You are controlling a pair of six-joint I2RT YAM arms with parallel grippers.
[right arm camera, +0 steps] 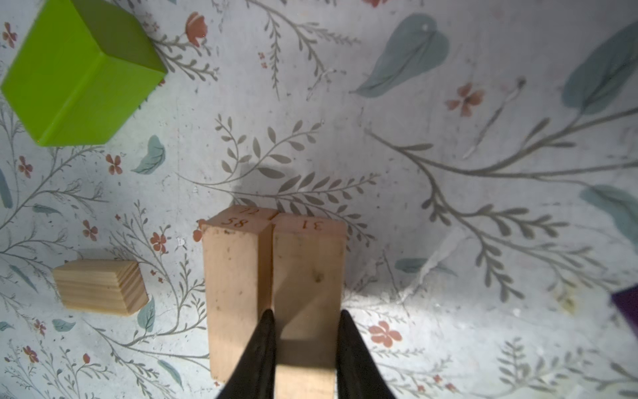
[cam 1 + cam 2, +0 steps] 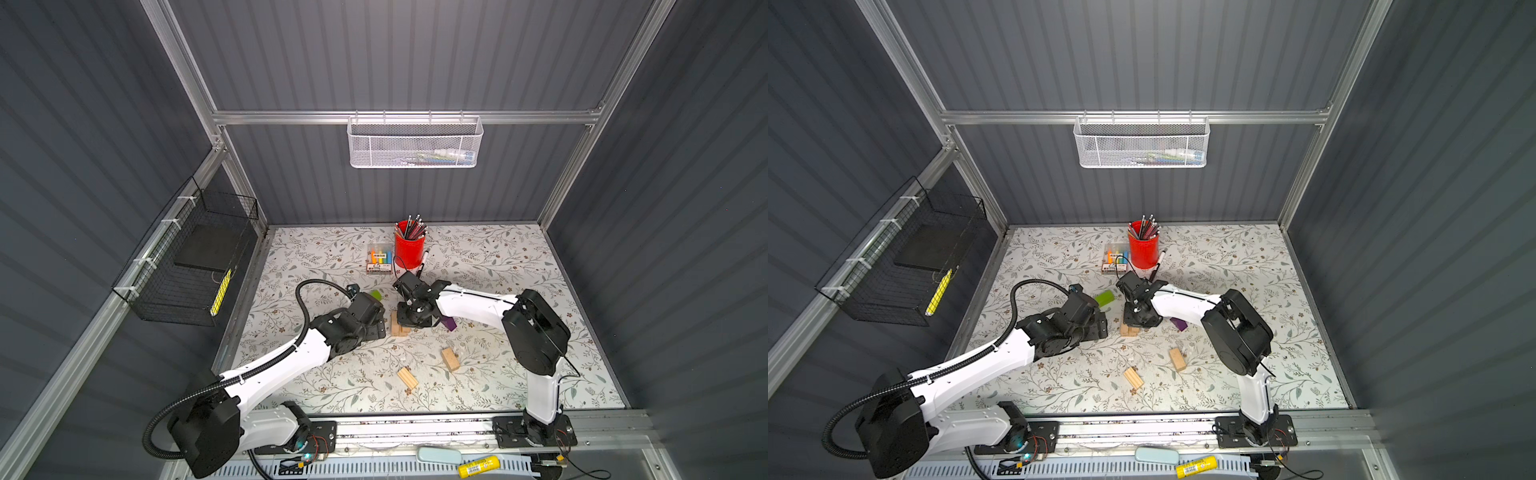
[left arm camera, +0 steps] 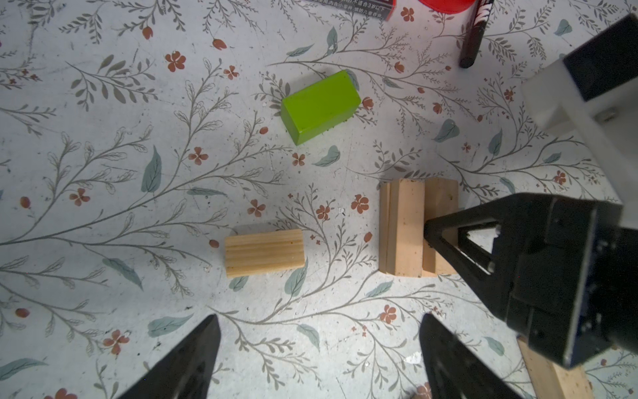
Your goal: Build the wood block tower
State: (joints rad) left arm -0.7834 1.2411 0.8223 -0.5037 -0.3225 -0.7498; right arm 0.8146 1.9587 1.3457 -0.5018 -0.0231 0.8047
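The tower is a low stack of pale wood blocks (image 2: 400,327) (image 3: 402,224) at mid-table. My right gripper (image 1: 307,314) is shut on a pale block stamped 31 (image 1: 310,262), which lies flush beside a block stamped 58 (image 1: 234,283) on that stack. My left gripper (image 3: 321,317) is open above bare tabletop, left of the stack. A pale grooved block (image 3: 265,253) lies just ahead of it, and the lime-green block (image 3: 320,105) (image 2: 377,295) beyond that. The purple block (image 2: 449,323) (image 2: 1179,323) lies under the right arm. Two loose pale blocks (image 2: 451,358) (image 2: 408,377) sit nearer the front.
A red pencil cup (image 2: 409,249), a clear box of markers (image 2: 380,259) and a black marker (image 2: 424,266) stand behind the stack. A white mesh basket (image 2: 415,143) hangs on the back rail and a black wire basket (image 2: 187,257) on the left wall.
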